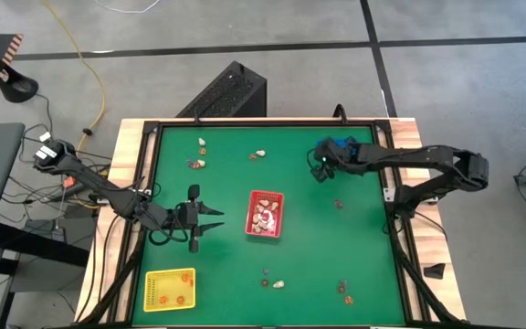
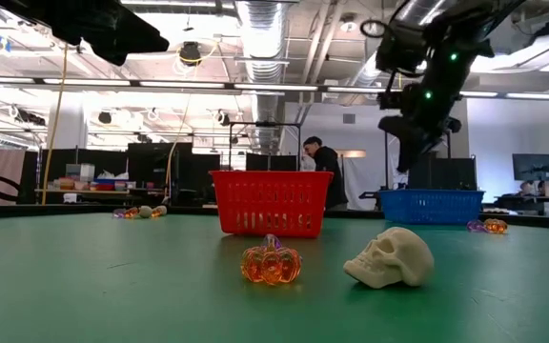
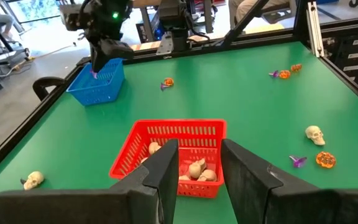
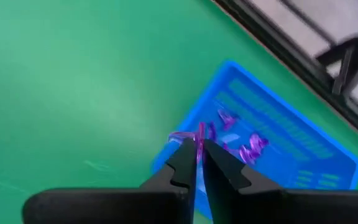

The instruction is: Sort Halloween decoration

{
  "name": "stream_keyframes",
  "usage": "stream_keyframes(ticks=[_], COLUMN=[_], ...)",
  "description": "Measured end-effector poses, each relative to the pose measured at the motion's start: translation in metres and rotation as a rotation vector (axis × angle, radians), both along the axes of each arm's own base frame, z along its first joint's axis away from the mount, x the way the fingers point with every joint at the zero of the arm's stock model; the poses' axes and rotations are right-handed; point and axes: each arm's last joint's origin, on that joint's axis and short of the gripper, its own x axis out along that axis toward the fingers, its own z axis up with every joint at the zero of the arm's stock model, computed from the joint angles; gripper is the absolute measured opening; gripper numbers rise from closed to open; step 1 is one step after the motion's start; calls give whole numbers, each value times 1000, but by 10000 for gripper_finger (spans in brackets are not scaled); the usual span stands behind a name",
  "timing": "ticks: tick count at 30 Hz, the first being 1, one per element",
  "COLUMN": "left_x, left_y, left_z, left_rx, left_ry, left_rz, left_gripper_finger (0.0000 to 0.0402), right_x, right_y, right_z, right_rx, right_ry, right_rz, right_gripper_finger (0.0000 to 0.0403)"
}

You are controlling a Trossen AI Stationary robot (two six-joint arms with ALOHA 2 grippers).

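No legible txt or labels.

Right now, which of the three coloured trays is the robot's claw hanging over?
The blue tray, at the table's far right; the right gripper hangs over it pinching a purple trinket. Red and yellow sit elsewhere.

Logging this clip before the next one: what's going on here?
A two-armed robot is sorting small Halloween trinkets by colour into trays. The right gripper is above the blue tray, pinching a purple piece over the purple ones already inside. The left gripper waits open beside the red tray, which holds cream skulls. The yellow tray has a few orange pieces. More trinkets lie loose on the green table.
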Motion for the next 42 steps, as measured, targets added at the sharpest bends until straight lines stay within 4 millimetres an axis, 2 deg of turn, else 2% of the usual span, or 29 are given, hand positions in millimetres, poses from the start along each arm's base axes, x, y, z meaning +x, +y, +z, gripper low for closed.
stream_keyframes(ticks=[10,17,22,27,31,34,37,42], left_x=[0,0,0,8,34,65,105,182], left_y=[0,0,-2,-12,-31,-50,-69,-92], left_z=[0,-1,-1,-8,-22,-28,-31,-37], left_rx=[8,-3,-33,-99,-79,-37,28,133], left_ry=[5,5,14,38,-11,-49,-57,-85], left_rz=[-1,0,-60,-237,-412,-505,-520,-524], left_gripper_finger=[109,109,109,109,109,109,109,109], right_x=[-11,-12,-4,8,5,-6,-27,-54], right_y=[-19,-17,8,57,102,125,139,153], right_z=[-2,-3,5,26,42,58,72,89], right_rx=[33,60,67,-28,-98,-202,-224,-200], right_ry=[19,26,-39,-200,-313,-339,-413,-543], right_rz=[-83,-85,10,202,354,478,524,554], right_gripper_finger=[92,139,150,143,137,134,132,132])
